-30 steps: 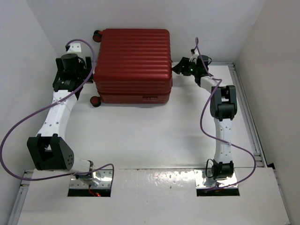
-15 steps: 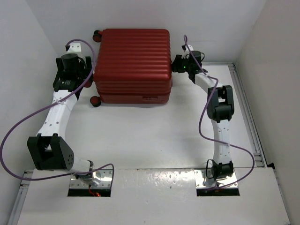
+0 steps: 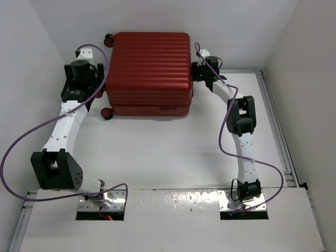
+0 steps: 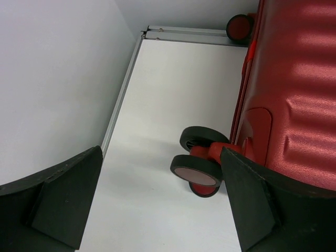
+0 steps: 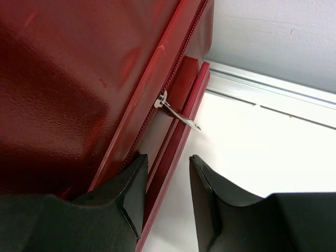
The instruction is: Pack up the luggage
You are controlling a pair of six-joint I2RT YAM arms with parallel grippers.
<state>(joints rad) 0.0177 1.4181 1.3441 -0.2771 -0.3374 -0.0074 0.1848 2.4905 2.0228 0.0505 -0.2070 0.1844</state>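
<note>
A closed, dark red ribbed suitcase (image 3: pixel 149 71) lies flat at the far end of a white table (image 3: pixel 157 147). The left gripper (image 4: pixel 160 157) is spread wide and released, beside a wheel (image 4: pixel 197 170) on the case's left side. The right gripper (image 5: pixel 168 163) is narrowly parted and grasps nothing, at the case's right edge just below a metal zipper pull (image 5: pixel 177 114).

White table (image 3: pixel 157 152), edged with an aluminium rail (image 4: pixel 123 89). Lying flat on it at the far end, closed, ribbed shell up: dark red suitcase (image 3: pixel 148 71). Small black wheels (image 4: pixel 198 170) on suitcase's left side, toward the rail.
</note>
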